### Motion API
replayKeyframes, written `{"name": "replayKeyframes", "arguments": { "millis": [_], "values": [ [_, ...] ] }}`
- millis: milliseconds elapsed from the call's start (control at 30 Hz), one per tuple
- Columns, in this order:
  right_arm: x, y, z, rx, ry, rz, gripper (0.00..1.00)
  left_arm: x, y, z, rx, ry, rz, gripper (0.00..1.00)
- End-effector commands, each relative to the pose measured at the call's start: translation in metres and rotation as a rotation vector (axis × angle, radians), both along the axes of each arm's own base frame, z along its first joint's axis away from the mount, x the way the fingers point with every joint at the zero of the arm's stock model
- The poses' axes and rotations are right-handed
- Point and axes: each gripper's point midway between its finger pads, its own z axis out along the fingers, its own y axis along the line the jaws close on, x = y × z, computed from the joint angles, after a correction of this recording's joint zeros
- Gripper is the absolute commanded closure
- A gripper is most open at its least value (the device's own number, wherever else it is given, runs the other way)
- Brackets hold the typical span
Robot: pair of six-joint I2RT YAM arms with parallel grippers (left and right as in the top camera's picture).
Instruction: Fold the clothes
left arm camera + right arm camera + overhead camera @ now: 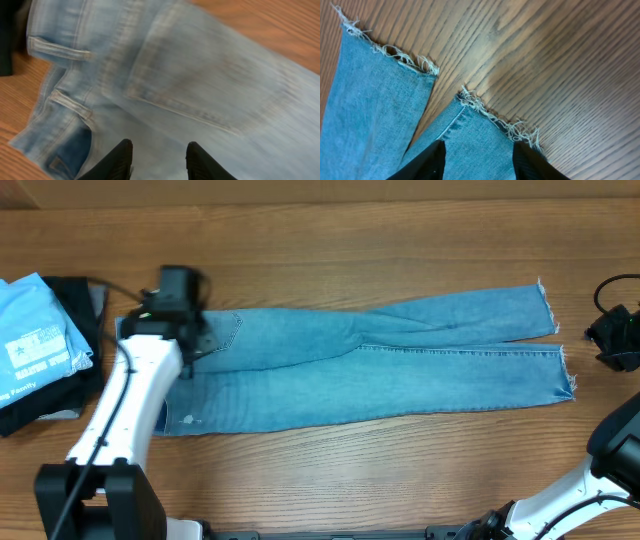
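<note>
- Jeans (pixel 360 365) lie flat across the table (pixel 320 240), waist to the left, hems to the right.
- One leg lies behind the other; they part toward the hems.
- T-shirt (pixel 35 340) sits on folded garments (pixel 50 395) at the table's left edge, just beside the waist.
- Left gripper (pixel 159 150) hangs over the waist end, near a pocket (pixel 210 85).
- Right gripper (pixel 479 150) hangs over one leg's hem.

The left arm (pixel 135 395) is a white rounded link with a thin black cable (pixel 105 420) along it, a boxy black base (pixel 95 500) and a black wrist head (pixel 175 290). The right arm (pixel 560 500) has the same white shell and a black joint (pixel 620 445). Left fingers (pixel 117 160) and right fingers (pixel 427 165) are matte black with rounded tips
</note>
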Motion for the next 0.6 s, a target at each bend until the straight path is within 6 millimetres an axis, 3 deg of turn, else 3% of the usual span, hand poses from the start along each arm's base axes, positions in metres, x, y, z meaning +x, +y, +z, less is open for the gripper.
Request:
{"name": "replayKeyframes", "arguments": {
  "millis": [0,100,267,367,467,567],
  "values": [
    [0.005,0.0,0.015,-0.022,-0.034,0.018,0.51,-0.012,0.059,-0.02,-0.038,-0.004,0.146,0.6],
    [0.003,0.001,0.014,-0.022,-0.025,0.039,0.51,-0.02,0.091,-0.034,-0.072,-0.036,0.201,0.6],
    [0.002,0.002,0.014,-0.017,-0.02,0.04,0.51,-0.015,0.111,-0.048,-0.052,-0.099,0.156,0.55],
    [0.002,0.002,0.014,-0.017,-0.02,0.04,0.51,-0.005,0.117,-0.053,-0.035,-0.118,0.129,0.54],
    [0.0,0.003,0.014,-0.012,-0.012,0.039,0.51,0.001,0.119,-0.076,-0.037,-0.093,0.122,0.54],
    [-0.001,0.004,0.013,-0.01,-0.009,0.039,0.51,0.001,0.121,-0.083,-0.032,-0.08,0.124,0.51]
  ]
}}
